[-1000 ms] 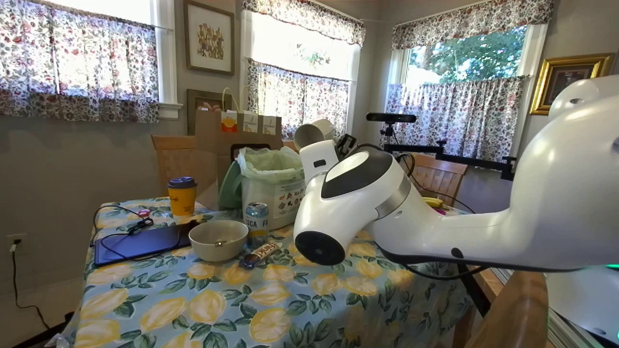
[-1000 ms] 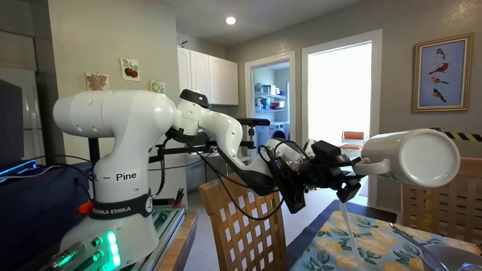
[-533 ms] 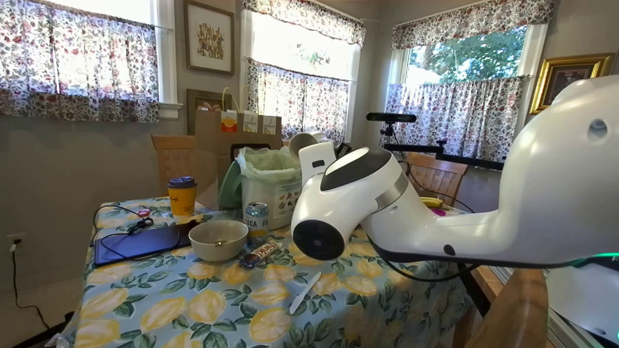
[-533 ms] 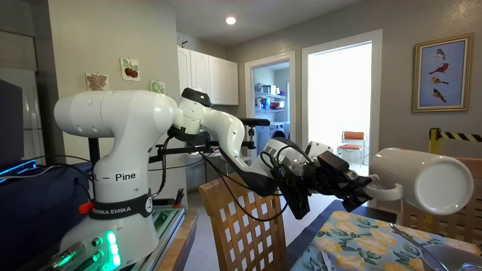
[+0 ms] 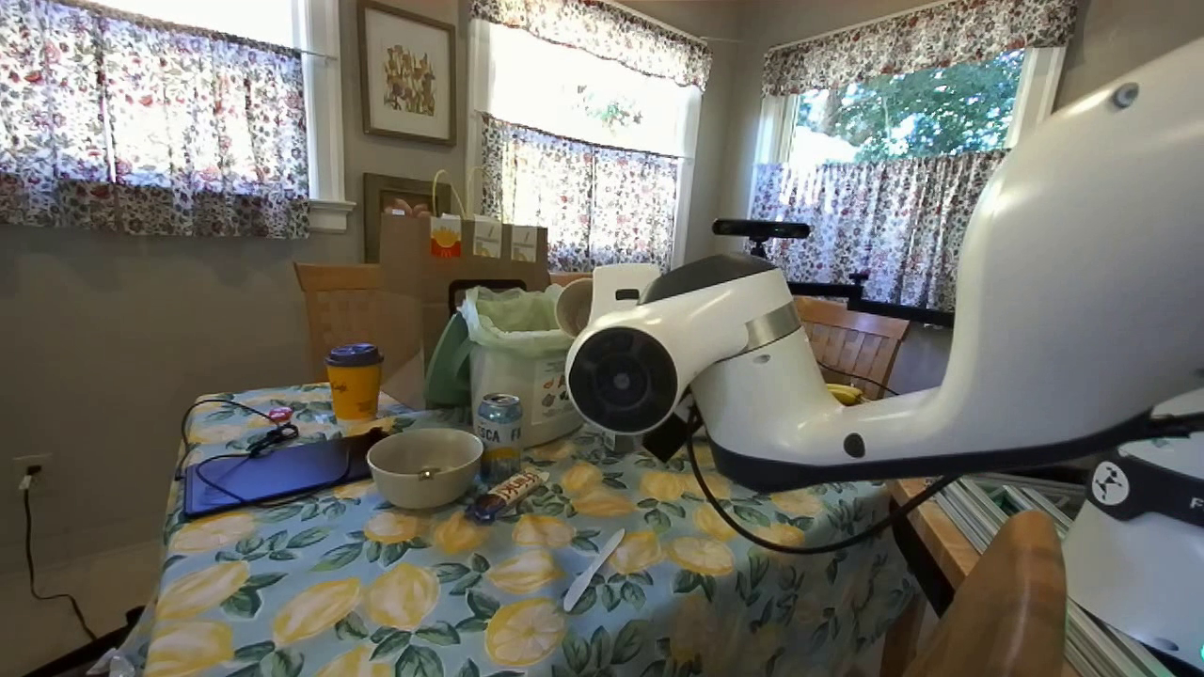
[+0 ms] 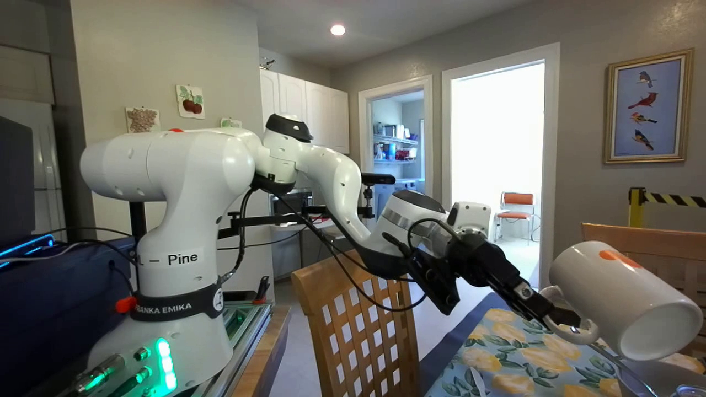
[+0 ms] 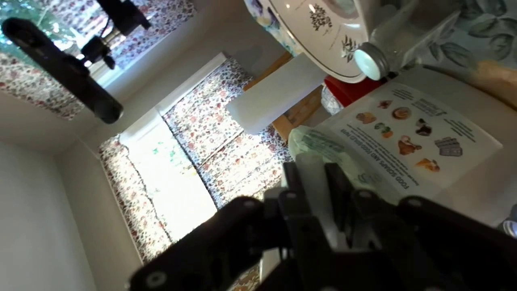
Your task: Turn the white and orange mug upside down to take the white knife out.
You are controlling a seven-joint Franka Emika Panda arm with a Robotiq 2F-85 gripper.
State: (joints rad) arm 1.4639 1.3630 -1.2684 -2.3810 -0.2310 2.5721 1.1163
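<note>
Since the gripper (image 7: 313, 178) pinches the white-and-orange mug (image 6: 623, 300) by its handle (image 6: 588, 333) alone, tilted in mid-air, off-centre weight could pivot it into the food-scraps bin (image 5: 513, 374); white plastic knife (image 5: 594, 570) is out on the lemon-print tablecloth (image 5: 451, 602).

A home's dining corner: floral-printed white fabric curtains (image 5: 583, 197), a table (image 5: 320, 545) under pale-blue cloth (image 5: 404, 597) printed with yellow lemons, a brown lattice-backed wooden chair (image 6: 358, 331), a gold-framed picture of birds (image 6: 650, 107), white panelled wall cupboards (image 6: 309, 113).
</note>
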